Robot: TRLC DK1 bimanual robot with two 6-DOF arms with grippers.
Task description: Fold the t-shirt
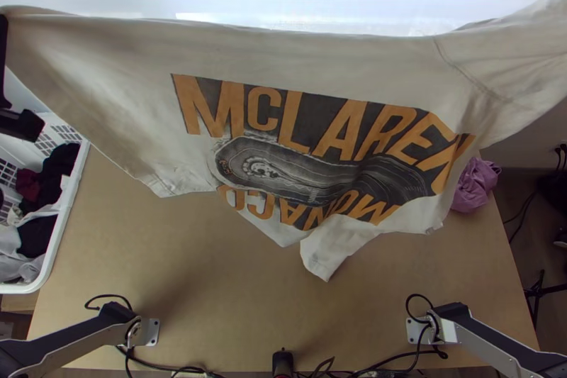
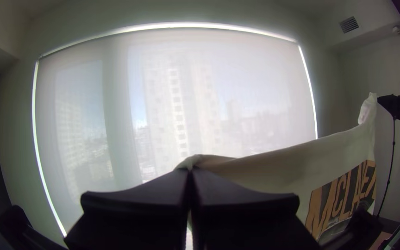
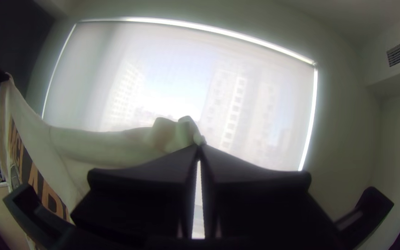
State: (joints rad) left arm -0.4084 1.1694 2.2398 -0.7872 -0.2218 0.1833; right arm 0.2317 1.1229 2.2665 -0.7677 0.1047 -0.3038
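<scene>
Firstly, the jaws of the left gripper are found closed, with a corner of the t-shirt pinched at their tips. The jaws of the right gripper are likewise closed, and a bunched end of the same garment, beyond a seam, is gripped between them. The t-shirt is held stretched between both grippers, raised over the bench, its upper edge drawn nearly straight and an orange-and-dark print displayed. The lower edge is left loose and uneven, with a pale flap drooped lowest; whether the bench is touched by it cannot be determined. At the bench's left side, a white basket loaded with mixed laundry is noted. Purple cloth is seen bunched near the right edge. Beyond, a window is covered by a translucent blind.
</scene>
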